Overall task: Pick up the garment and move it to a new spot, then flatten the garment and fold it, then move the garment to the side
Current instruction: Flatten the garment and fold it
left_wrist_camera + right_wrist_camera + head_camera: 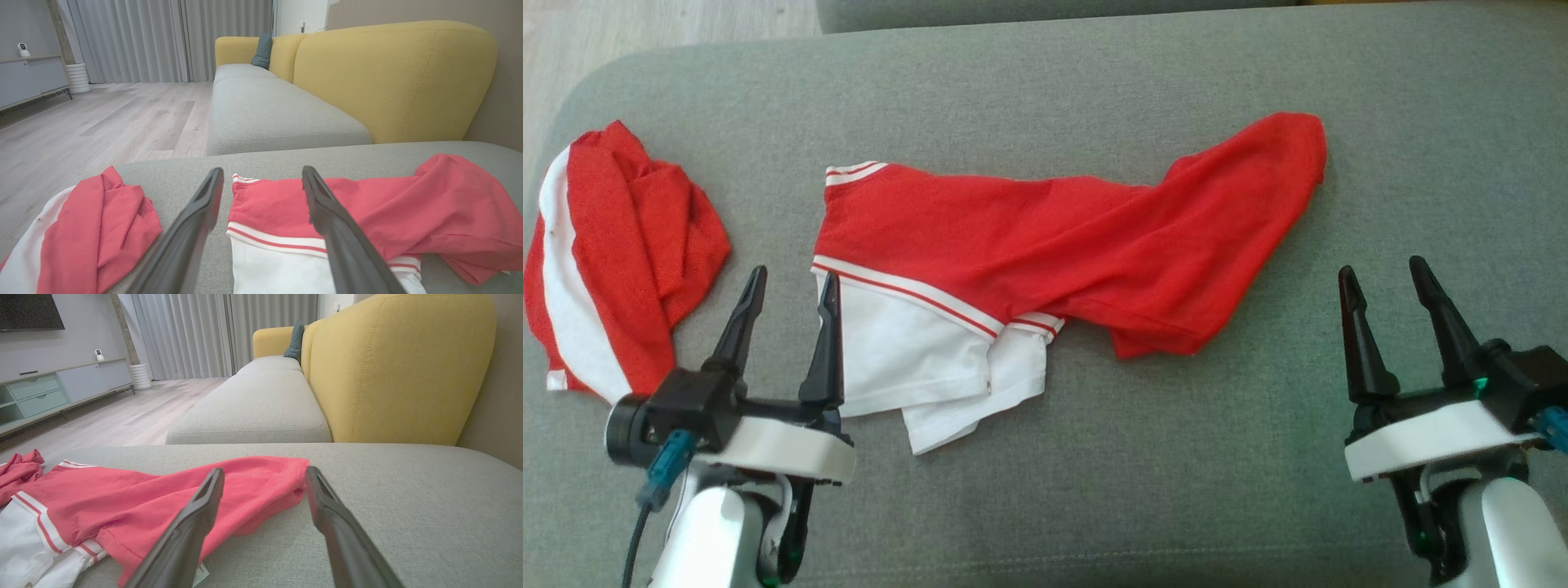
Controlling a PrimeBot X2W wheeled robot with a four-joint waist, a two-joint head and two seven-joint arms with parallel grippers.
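Note:
A red and white garment (1045, 245) lies loosely spread across the middle of the grey cushion (1094, 98), red part stretching to the right, white striped part at its lower left. It also appears as the garment (367, 212) and the garment (135, 502) in the wrist views. My left gripper (794, 286) hovers open just left of the white part, nothing between its fingers. My right gripper (1382, 278) stands open to the right of the garment, apart from it and holding nothing.
A second red and white cloth (613, 245) lies bunched at the cushion's left end, close to its rounded edge. Beyond the cushion run another grey seat (265, 110) and a yellow backrest (392, 77). Wooden floor (102, 118) lies to the left.

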